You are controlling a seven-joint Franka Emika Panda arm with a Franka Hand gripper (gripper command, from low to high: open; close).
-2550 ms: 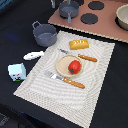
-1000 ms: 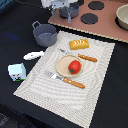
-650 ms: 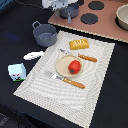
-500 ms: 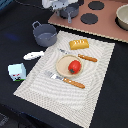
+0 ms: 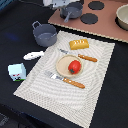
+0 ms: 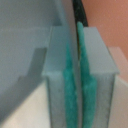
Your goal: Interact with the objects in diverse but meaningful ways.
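Carton (image 5: 17, 71) first: I see it nearest the camera, white and blue, standing on the dark table (image 5: 15, 30) off the mat's (image 5: 95, 87) edge at the exterior view's left. Just past it the white fish (image 5: 33, 55) lies flat on the table, between carton and pot, touching neither.

On the striped mat, the closer orange-handled utensil (image 5: 65, 80) lies just in front of the tan plate (image 5: 62, 65). I make out the red tomato (image 5: 74, 66) sitting on the plate, toward its right side in the exterior view. The second orange-handled utensil (image 5: 80, 56) lies just behind the plate; which is the fork and which the knife I can't tell at this size. Beyond it the golden loaf (image 5: 79, 44) rests on the mat near its far edge.

The grey pot (image 5: 44, 34) sits upright on the table at the mat's far left corner, one loop handle showing at its back left.

Farthest back is the brown stove board (image 5: 107, 27) with dark round burners and a small dark pan (image 5: 73, 12) on it. My gripper (image 5: 64, 4) hangs at the pan's left rim by the frame's top edge. In the wrist view the gripper (image 6: 79, 85) has its green pads (image 6: 69, 87) pressed on a thin dark edge that runs between them; I take that for the pan's rim.
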